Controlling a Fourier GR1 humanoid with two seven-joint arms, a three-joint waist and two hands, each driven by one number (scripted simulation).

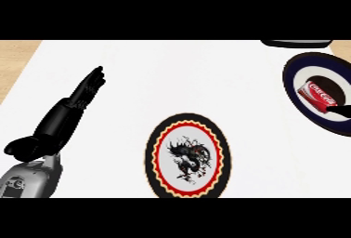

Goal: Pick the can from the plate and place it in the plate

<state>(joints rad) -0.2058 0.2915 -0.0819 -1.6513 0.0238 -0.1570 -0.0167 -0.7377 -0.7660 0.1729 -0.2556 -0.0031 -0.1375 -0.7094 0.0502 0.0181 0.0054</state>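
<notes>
A red cola can (319, 94) lies on its side in the dark middle of a navy-rimmed plate (314, 60) at the right edge. Just below the can, a small black part of my right hand (341, 110) comes in from the right edge, touching or nearly touching the can's lower end; the rest of the hand is out of view. A second plate (152, 158), black and red rimmed with a dark dragon figure on white, sits at the lower centre and holds nothing. My left hand (81, 97) is open at the left, fingers straight and pointing away, far from both plates.
The white counter top (158, 74) spreads between the plates. A wooden strip (14, 60) shows along its left edge. A dark, grey-rimmed object (296, 43) is cut off at the top right, just behind the navy plate.
</notes>
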